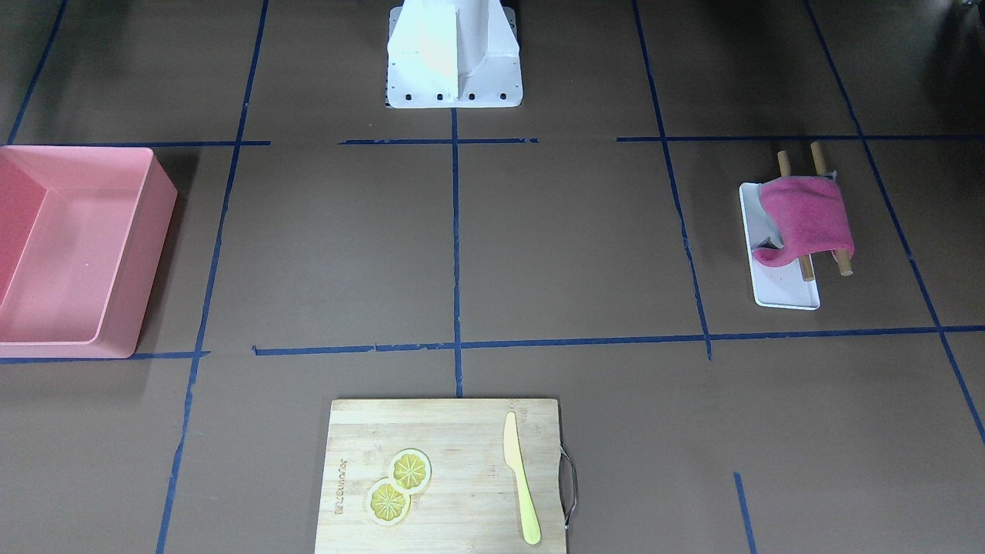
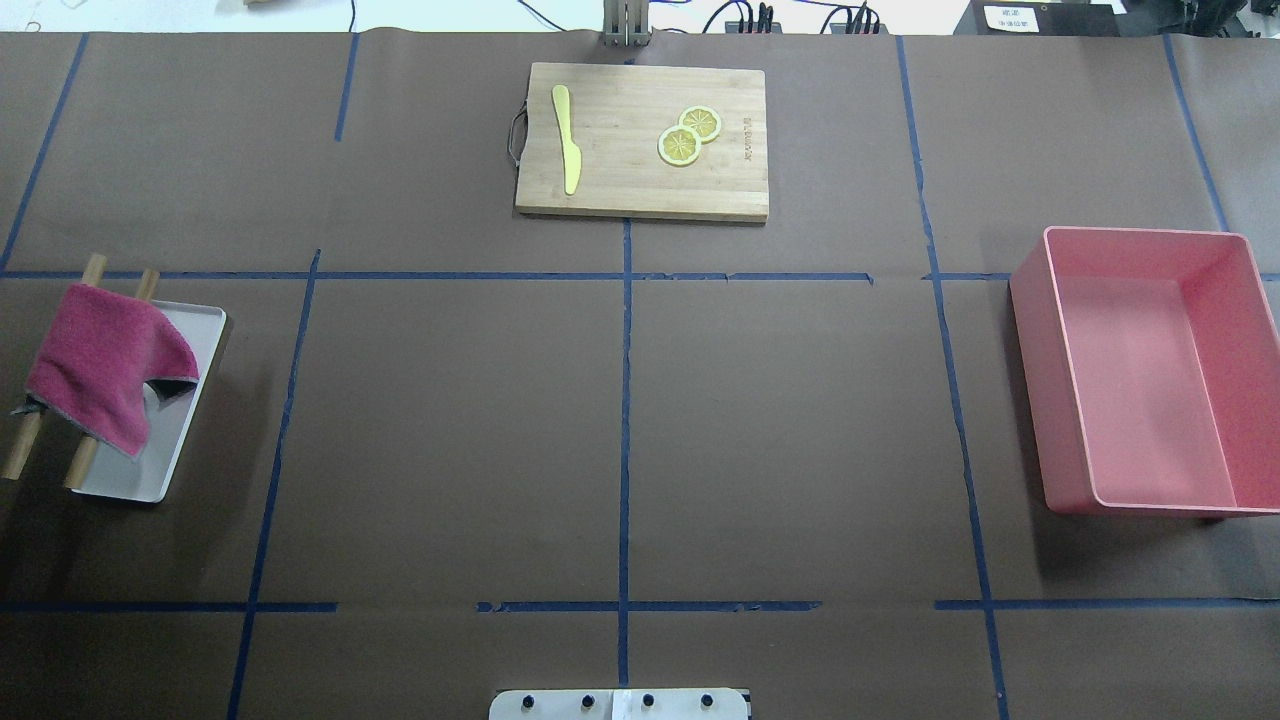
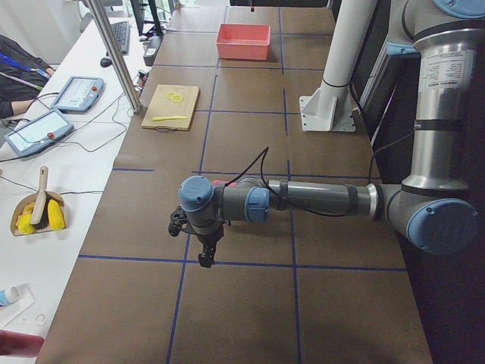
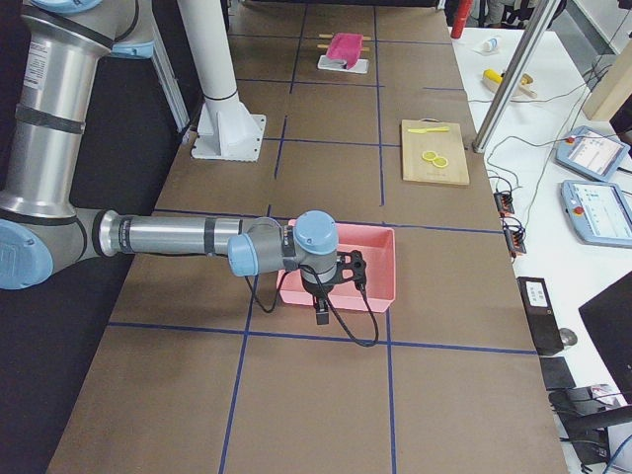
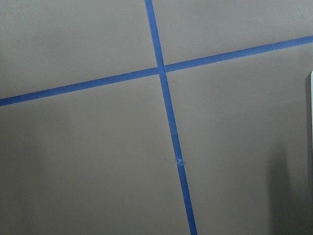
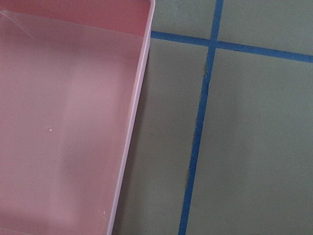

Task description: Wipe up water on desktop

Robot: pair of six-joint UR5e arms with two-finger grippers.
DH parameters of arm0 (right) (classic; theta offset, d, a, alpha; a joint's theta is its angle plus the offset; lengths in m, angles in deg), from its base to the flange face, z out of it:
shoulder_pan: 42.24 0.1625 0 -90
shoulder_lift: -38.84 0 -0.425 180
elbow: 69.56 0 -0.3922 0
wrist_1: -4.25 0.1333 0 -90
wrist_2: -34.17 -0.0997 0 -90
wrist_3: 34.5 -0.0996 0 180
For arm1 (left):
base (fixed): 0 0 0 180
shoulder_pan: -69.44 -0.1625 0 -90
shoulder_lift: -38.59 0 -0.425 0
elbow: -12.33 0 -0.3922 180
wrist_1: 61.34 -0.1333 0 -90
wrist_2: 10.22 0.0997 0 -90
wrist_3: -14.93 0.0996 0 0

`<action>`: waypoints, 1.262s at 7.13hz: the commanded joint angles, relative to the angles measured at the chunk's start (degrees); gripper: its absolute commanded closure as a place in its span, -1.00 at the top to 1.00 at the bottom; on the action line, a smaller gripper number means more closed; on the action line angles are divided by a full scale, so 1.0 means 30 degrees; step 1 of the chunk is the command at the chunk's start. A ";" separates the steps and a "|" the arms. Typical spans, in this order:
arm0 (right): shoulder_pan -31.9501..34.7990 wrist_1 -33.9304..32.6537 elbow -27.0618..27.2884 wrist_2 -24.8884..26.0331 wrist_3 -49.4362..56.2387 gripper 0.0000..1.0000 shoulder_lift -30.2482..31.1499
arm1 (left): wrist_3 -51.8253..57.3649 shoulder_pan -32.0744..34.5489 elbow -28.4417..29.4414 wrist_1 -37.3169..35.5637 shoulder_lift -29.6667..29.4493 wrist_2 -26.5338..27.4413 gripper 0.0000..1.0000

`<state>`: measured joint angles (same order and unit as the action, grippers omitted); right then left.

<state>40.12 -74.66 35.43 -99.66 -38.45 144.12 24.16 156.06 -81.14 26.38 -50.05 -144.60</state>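
Note:
The desktop is a matte brown surface crossed by blue tape lines; I see no water on it in any view. A magenta cloth hangs over two wooden rods above a white tray at the robot's left. My left gripper hangs open over the desktop near that tray. My right gripper hangs open beside the pink bin. The wrist views show only the desktop, the bin's inside and rim, and a sliver of the tray's edge.
The pink bin stands at the robot's right. A wooden cutting board with a yellow knife and lemon slices lies at the far edge. The robot's white base stands at the near edge.

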 commanded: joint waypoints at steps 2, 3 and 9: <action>-0.0001 -0.0006 -0.0018 -0.0037 -0.0001 1.00 -0.0055 | 0.0001 -0.0015 -0.0016 0.0671 -0.0013 0.0030 1.00; -0.0001 -0.0006 -0.0018 -0.0038 -0.0001 1.00 -0.0113 | 0.0001 -0.0015 -0.0046 0.1544 -0.0013 0.0029 1.00; -0.0411 -0.0533 0.0245 -0.0327 -0.0908 1.00 -0.1139 | -0.2401 -0.0424 -0.0101 0.5857 -0.0628 -0.1373 1.00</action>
<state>39.15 -75.98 36.12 -99.96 -40.89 140.82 18.31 155.14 -80.74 42.94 -51.68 -147.09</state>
